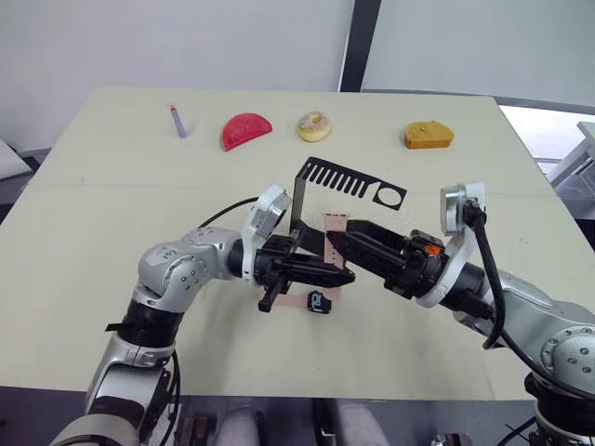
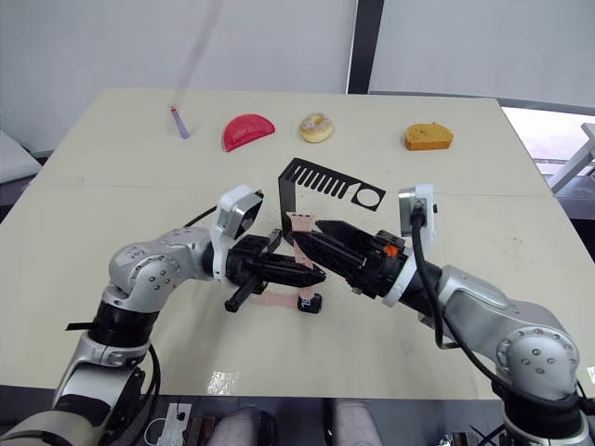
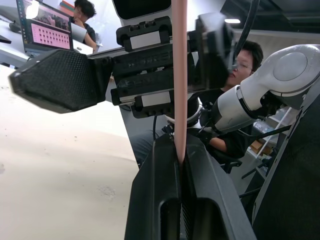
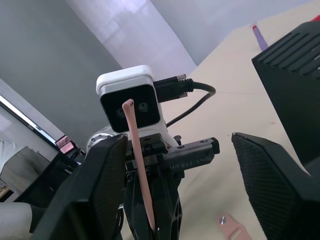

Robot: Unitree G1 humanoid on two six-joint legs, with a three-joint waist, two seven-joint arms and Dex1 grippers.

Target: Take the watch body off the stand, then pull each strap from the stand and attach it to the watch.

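Observation:
My left gripper (image 1: 346,276) is shut on a pale pink strap (image 3: 179,75), which stands up from between its fingers just in front of the stand. My right gripper (image 1: 333,239) faces it, open, with its two fingers (image 4: 95,190) spread to either side of the held strap (image 4: 137,160). The black stand (image 1: 353,179) rises behind both grippers, its slotted arm and ring hole bare. The small black watch body (image 1: 319,303) lies on the table below the grippers. A second pink strap (image 2: 274,297) lies flat beside it, partly under my left gripper.
Along the table's far side lie a purple stick (image 1: 178,121), a red slice (image 1: 245,130), a donut (image 1: 314,125) and a yellow-orange bread piece (image 1: 428,135). Two people (image 3: 245,60) sit behind my right arm.

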